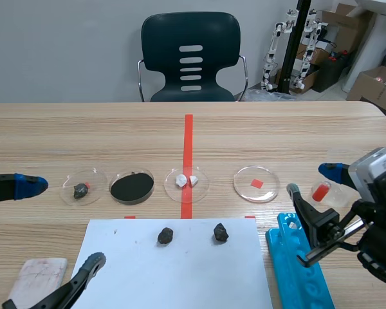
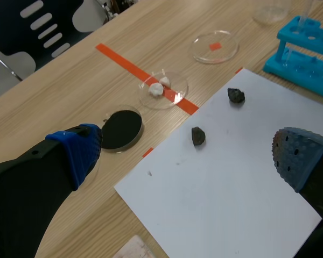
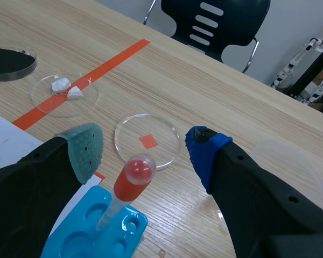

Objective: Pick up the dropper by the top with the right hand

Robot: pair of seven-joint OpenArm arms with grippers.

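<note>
Between the spread fingers of the right gripper [image 3: 145, 153], the dropper [image 3: 130, 180] stands upright in the blue rack [image 3: 78, 234], with its red bulb in the gap between the two pads and touching neither. At the table's other side, the left gripper [image 2: 185, 153] also has its fingers wide apart and holds nothing, with the white paper [image 2: 231, 183] lying ahead of it.

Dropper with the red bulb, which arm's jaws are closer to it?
Right. The right gripper has its jaws open either side of the dropper at its red bulb; the left gripper sits far off, across the white paper.
</note>
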